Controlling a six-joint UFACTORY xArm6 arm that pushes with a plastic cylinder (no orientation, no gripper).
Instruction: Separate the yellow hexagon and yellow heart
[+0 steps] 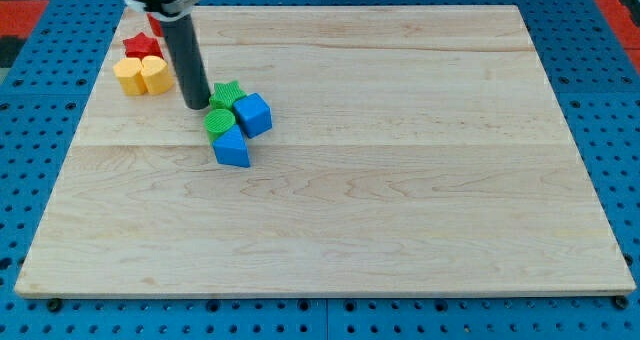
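The yellow hexagon (128, 76) and the yellow heart (154, 74) lie side by side and touching near the board's upper left corner. A red star (142, 47) sits just above them. My tip (196, 105) rests on the board to the right of the yellow heart, a short gap away, and just left of the green star (226, 93).
A green cylinder (219, 123), a blue cube (252, 114) and a blue triangular block (232, 148) cluster with the green star right of my tip. Another red block (155, 24) is partly hidden behind the rod. The wooden board (400, 180) lies on a blue pegboard.
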